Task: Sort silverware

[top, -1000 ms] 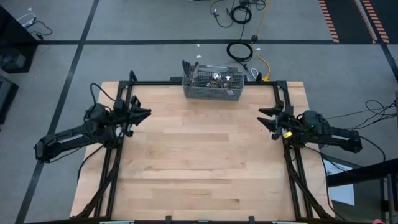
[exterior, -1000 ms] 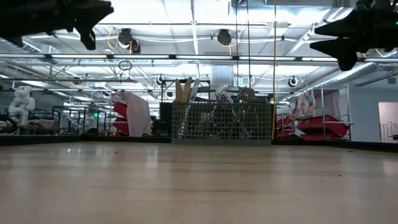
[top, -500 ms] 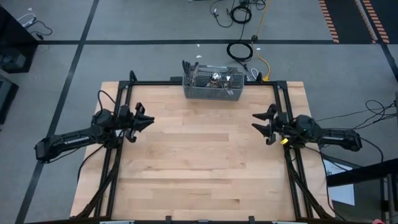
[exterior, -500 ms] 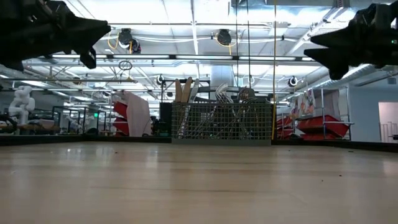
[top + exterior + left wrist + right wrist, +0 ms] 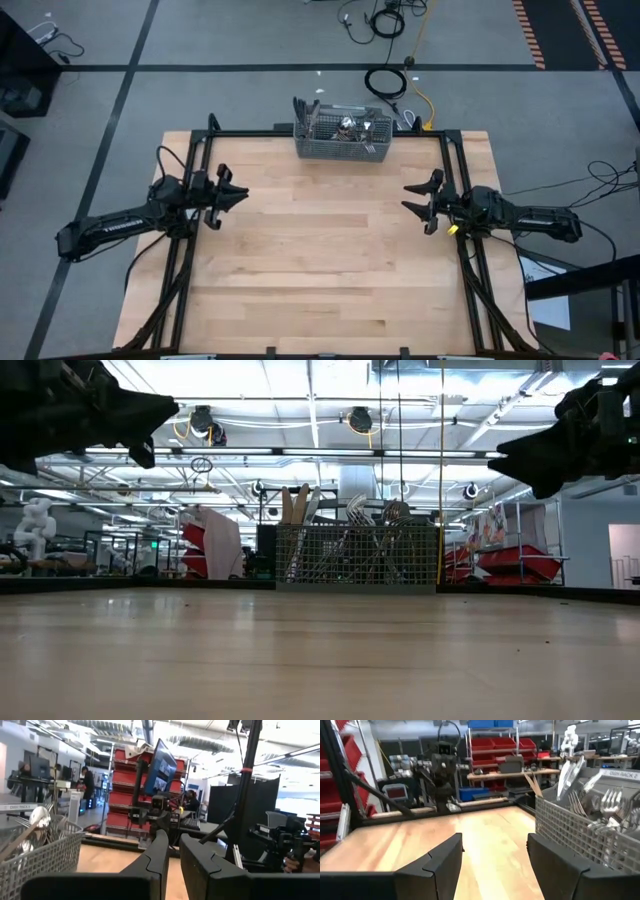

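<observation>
The silverware stands upright in a grey wire-mesh basket at the middle of the table's far edge. Fork and spoon heads stick out above its rim. My left gripper hovers over the table's left side, pointing toward the middle. Its fingers stand a narrow slit apart with nothing between them. My right gripper hovers over the right side, facing it. Its fingers are partly open and hold nothing. The basket shows at the edge of both wrist views.
Bare wooden tabletop lies between the two arms and toward the near edge. A black frame rail runs along the far edge, with rails down both sides. Cables lie on the floor behind. People stand far off in the room.
Both grippers have come down closer to the table and now hang still. My right gripper has also gone a little toward the table's middle. Neither gap has changed.
</observation>
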Motion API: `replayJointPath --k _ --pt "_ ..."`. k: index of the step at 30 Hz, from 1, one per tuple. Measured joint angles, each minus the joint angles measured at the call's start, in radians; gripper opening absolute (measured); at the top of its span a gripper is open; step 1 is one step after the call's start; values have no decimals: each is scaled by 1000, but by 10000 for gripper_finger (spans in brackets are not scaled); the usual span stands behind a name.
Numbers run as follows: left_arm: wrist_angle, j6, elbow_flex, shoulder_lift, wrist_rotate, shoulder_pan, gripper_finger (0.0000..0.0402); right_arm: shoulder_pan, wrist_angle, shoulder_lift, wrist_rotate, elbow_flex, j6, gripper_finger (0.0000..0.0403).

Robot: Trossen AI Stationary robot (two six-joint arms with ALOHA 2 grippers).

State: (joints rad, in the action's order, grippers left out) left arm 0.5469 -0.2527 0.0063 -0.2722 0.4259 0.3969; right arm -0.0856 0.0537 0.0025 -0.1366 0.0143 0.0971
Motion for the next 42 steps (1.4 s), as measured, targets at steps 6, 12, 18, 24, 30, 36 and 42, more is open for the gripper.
replayJointPath --k 6,12,18,24,30,36,42 --pt "-17 0 0 0 -1 0 52 0 -14 0 6 1 -7 212" --pt "-17 -1 0 0 -3 0 52 0 -15 0 6 1 -6 212" --pt "-17 -2 -1 0 -4 0 52 0 -15 0 7 1 -5 212" --pt "-17 -2 -1 0 -4 0 52 0 -16 0 7 1 -5 212" --pt "-17 -2 -1 0 -4 0 52 0 -16 0 7 1 -5 212" --pt "-17 -2 -1 0 -4 0 52 0 -16 0 7 1 -5 212" --pt "-17 -2 -1 0 -4 0 52 0 -16 0 7 1 -5 212"
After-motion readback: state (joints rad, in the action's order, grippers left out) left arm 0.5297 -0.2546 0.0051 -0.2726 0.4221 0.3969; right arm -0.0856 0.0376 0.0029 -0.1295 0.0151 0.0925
